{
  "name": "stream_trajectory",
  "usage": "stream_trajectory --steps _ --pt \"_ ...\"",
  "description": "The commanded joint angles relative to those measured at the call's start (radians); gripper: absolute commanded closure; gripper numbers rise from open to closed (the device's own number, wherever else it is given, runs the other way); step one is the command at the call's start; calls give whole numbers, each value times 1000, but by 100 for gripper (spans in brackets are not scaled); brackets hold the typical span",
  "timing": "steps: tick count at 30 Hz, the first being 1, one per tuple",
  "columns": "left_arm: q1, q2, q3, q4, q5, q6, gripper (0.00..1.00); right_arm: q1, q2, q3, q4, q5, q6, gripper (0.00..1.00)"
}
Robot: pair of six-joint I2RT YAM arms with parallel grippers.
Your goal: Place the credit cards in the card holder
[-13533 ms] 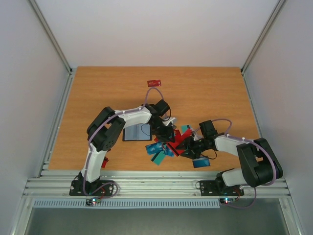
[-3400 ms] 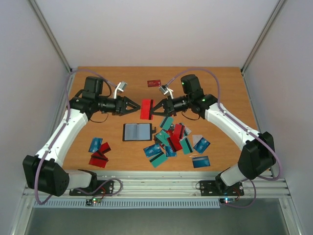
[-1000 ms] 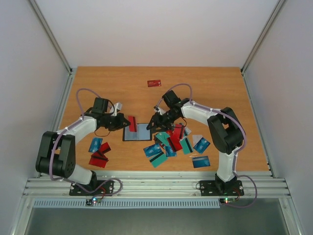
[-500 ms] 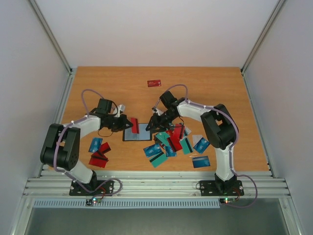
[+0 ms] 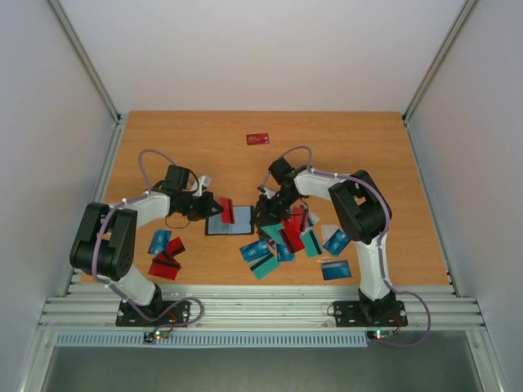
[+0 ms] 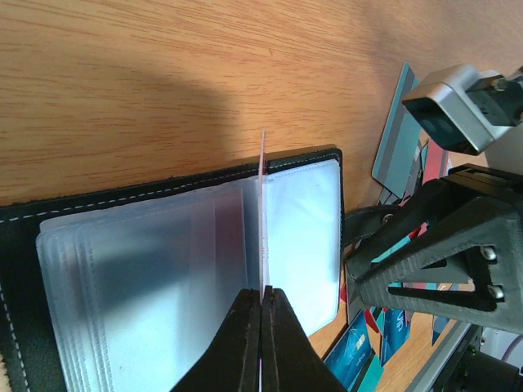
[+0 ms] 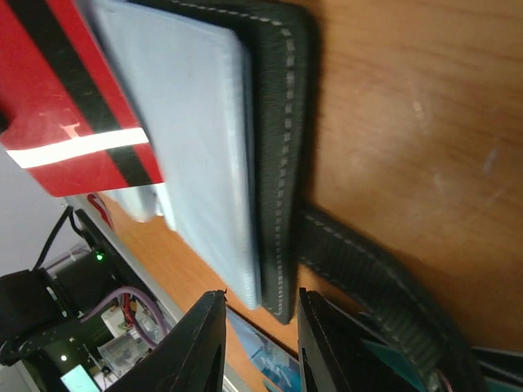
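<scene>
The card holder lies open on the table, black with clear plastic sleeves. My left gripper is shut on a red card with a black stripe and holds it on edge over the sleeves. In the left wrist view the card shows edge-on above the gripper. My right gripper is open at the holder's right edge. In the right wrist view its jaws stand either side of the black stitched edge, beside the snap tab. The red card shows there too.
A heap of teal, blue and red cards lies right of the holder, with more cards nearer the front. A few red and blue cards lie at the front left. One red card lies far back.
My left gripper has carried the red card over the holder's sleeves. My right gripper has drawn in to the holder's right edge.
</scene>
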State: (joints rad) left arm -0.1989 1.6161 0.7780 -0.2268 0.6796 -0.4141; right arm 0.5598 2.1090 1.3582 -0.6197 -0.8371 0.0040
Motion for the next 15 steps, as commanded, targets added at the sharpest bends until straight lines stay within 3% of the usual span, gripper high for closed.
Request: stream_trajectory --steps 1,15 --pt "-8 9 9 37 -2 19 100 -5 23 6 -26 21 -36 75" --pt "-25 31 -1 15 -3 -20 100 -5 50 -17 -21 26 -38 81"
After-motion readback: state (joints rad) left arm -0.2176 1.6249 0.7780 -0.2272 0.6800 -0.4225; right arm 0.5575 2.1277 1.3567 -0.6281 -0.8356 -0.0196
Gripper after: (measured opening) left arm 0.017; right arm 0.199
